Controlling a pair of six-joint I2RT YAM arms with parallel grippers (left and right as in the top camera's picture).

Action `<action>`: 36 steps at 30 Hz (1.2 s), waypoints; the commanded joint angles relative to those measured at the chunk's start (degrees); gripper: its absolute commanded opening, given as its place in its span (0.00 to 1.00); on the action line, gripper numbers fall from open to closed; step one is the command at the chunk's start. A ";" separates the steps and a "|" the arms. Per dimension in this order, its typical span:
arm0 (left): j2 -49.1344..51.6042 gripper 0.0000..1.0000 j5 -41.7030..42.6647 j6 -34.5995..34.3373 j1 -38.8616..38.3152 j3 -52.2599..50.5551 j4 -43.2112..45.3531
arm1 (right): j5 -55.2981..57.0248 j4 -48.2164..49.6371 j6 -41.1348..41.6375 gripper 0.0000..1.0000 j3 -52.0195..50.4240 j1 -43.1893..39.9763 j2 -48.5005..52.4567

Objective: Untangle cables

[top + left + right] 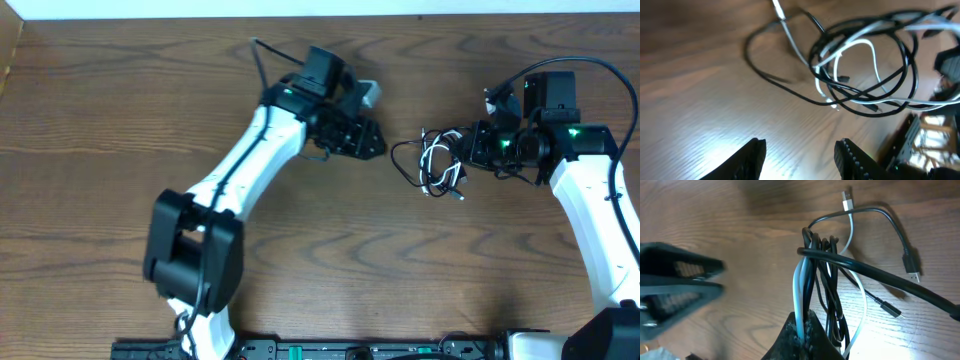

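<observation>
Both cables (435,160) lie bundled, pinched by the right hand (804,330); left hand (800,148) spread nearby, wide table (330,240) around them.

Items I can list from my station:
- Table (100,120): dark brown wood with wavy grain, fills nearly every view.
- Pale strip (300,8): runs along the table's far edge; I cannot tell whether it is wall or floor.
- Black rail (300,350): lies at the near edge.
- Light: a white glare patch (695,145) sits on the tabletop in the left wrist view.

Black cable (910,266), white cable (852,230), brown wood-grain table (100,150)
</observation>
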 commanded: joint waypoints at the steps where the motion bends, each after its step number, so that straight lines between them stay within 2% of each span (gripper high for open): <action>1: 3.78 0.49 2.60 0.39 -3.21 0.35 3.54 | -1.70 -0.37 -0.17 0.01 0.37 0.28 0.02; 15: 12.59 0.49 2.12 -15.58 -9.46 0.35 24.98 | -1.68 -0.96 -0.11 0.01 0.37 0.33 0.02; 20: 14.21 0.48 -5.62 -19.93 -10.29 0.35 26.69 | -1.68 -1.16 -0.11 0.01 0.37 0.33 0.02; 26: 14.23 0.24 -14.01 -20.57 -10.86 0.35 27.36 | -1.62 -1.49 -0.07 0.01 0.37 0.28 0.02; 27: 14.23 0.19 -14.62 -20.57 -10.86 0.35 27.32 | -1.60 -1.57 -0.07 0.01 0.37 0.28 0.02; 28: 14.23 0.09 -14.80 -20.55 -10.84 0.35 27.30 | -1.42 -1.60 -0.04 0.01 0.35 0.28 0.02; 36: 10.32 0.08 -14.10 -19.98 -7.43 0.35 23.34 | 13.00 -2.69 4.04 0.01 0.26 0.28 0.02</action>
